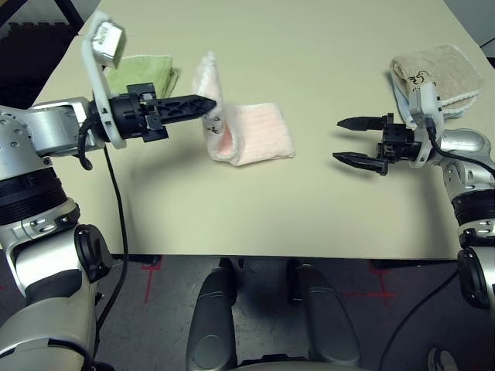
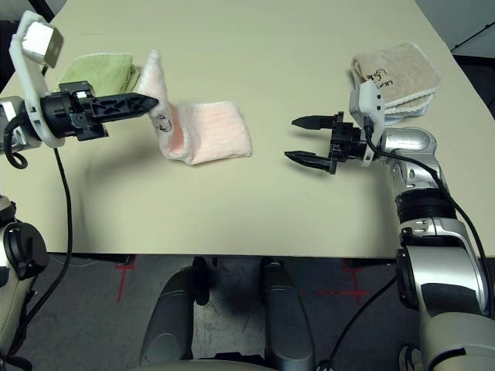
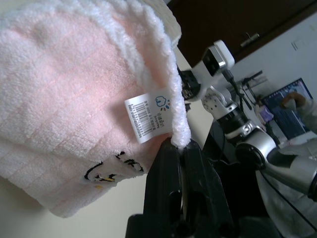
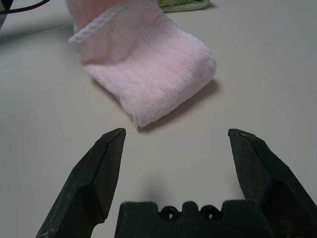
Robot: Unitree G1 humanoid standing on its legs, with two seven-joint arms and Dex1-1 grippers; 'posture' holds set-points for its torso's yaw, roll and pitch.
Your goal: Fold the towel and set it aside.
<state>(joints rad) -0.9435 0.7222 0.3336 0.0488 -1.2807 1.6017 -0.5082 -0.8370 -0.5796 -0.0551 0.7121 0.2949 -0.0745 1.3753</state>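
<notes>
The pale pink terry towel lies folded on the beige table, its long axis running sideways, with its left end lifted upright by the left gripper, whose black fingers are clamped on the whitish trimmed edge. To the towel's right, well apart, the right gripper hovers with its fingers spread wide, pointing at the towel. The small white tag carries a barcode and print too small to read, and the dark embroidered script below it is partly hidden in a fold.

Towel mid-table; folded cloths far left, far right.
</notes>
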